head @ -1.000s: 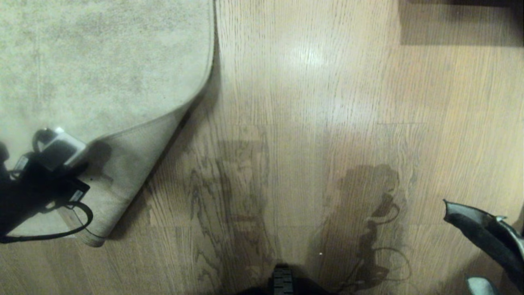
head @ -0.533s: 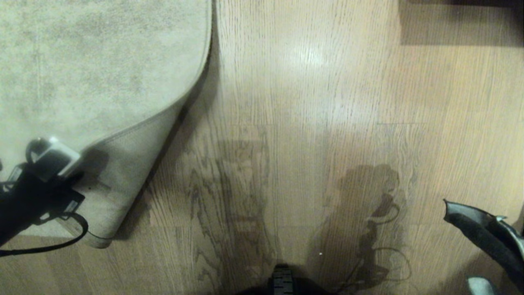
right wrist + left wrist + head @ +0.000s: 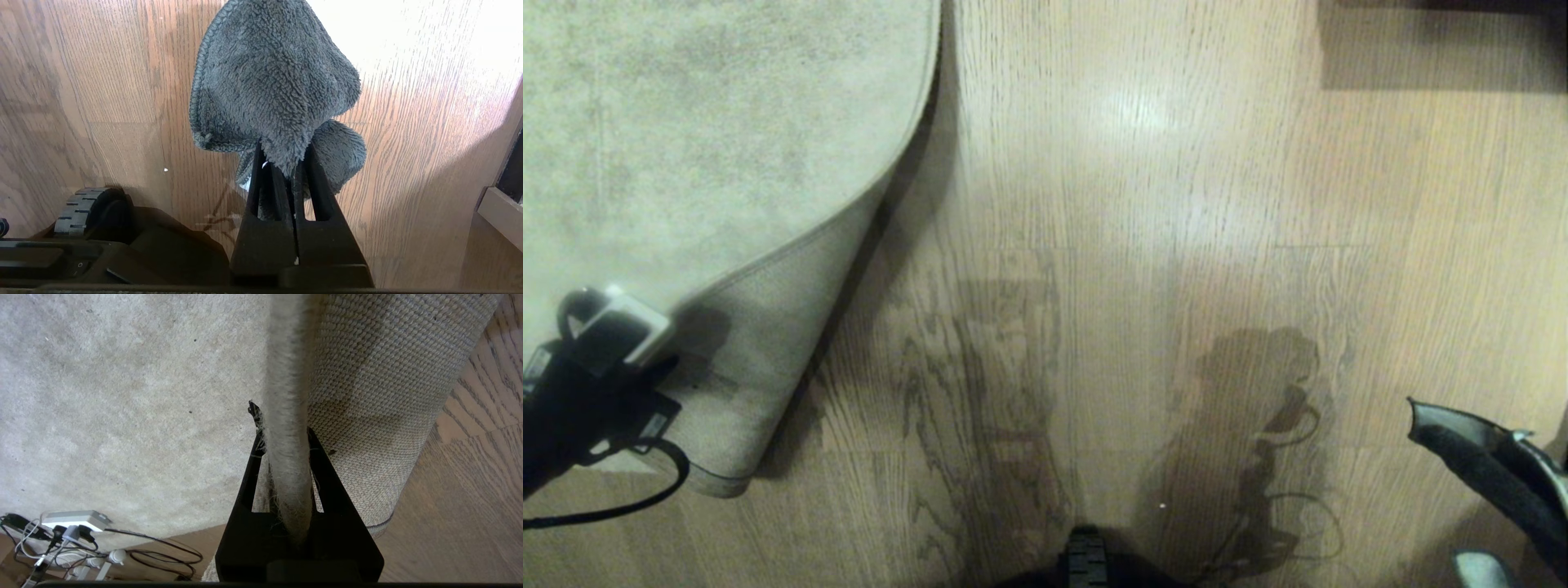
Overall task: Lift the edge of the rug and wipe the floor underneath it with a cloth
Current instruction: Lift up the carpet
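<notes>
I see the wood-plank floor (image 3: 1176,204) filling most of the head view, with the pale rug (image 3: 686,122) across the upper left. Its near corner is folded back, showing the tan woven backing (image 3: 367,396). My left gripper (image 3: 286,441) sits at the lower left of the head view, jaws nearly closed and pinching the rug edge (image 3: 286,375), which is raised off the planks. My right gripper (image 3: 286,163) hangs low at my right side, jaws clamped tight on the dark grey cloth (image 3: 269,81), held above bare floor well apart from the rug. A power strip (image 3: 73,520) with cables lies beside the rug's near border.
</notes>
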### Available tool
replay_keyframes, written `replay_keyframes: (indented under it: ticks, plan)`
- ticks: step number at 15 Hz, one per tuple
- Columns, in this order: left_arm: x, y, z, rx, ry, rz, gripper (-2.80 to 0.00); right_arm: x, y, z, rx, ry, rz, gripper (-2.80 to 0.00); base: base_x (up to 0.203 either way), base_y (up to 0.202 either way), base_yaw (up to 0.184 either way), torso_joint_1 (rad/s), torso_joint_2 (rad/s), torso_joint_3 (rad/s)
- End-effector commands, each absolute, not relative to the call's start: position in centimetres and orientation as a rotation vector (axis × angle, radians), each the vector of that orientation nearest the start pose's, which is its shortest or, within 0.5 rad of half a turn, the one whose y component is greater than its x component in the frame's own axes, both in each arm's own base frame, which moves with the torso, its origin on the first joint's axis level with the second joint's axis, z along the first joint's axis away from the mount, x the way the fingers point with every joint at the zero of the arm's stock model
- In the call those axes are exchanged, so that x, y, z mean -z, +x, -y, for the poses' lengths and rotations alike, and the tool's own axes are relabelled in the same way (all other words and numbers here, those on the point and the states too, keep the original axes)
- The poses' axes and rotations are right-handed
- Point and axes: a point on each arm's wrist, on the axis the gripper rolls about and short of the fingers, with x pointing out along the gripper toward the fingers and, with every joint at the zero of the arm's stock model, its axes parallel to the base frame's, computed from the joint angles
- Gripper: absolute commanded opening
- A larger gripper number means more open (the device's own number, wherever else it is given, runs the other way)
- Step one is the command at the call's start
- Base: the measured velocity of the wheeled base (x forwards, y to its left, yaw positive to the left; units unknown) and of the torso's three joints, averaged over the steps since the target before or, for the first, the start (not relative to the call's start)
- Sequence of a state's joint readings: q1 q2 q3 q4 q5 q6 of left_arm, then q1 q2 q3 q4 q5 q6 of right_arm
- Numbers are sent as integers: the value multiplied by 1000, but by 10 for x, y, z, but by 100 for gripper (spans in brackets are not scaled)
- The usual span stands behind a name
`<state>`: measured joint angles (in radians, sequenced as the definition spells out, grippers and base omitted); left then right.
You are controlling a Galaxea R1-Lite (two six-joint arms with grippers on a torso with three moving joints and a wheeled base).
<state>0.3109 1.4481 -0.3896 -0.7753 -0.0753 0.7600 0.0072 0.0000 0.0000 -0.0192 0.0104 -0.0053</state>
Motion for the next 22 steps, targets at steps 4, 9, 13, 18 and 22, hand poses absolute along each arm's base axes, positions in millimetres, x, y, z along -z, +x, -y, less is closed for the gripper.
replay_keyframes:
  ticks: [4, 9, 13, 18, 22]
  plan:
    - [-154, 202, -67, -133, 700, -357, -280, -78, -23, 0, -18, -6, 19, -280, 0, 0, 0, 0, 0, 0]
    - [-152, 202, -67, -131, 697, -363, -280, -78, -23, 0, -18, -6, 19, -280, 0, 0, 0, 0, 0, 0]
    - [-151, 202, -67, -129, 696, -367, -280, -78, -23, 0, -18, -6, 20, -280, 0, 0, 0, 0, 0, 0]
    - [-149, 202, -67, -128, 695, -377, -280, -78, -23, 0, -18, -6, 19, -280, 0, 0, 0, 0, 0, 0]
    - [-148, 202, -68, -128, 692, -385, -280, -78, -23, 0, -18, -6, 20, -280, 0, 0, 0, 0, 0, 0]
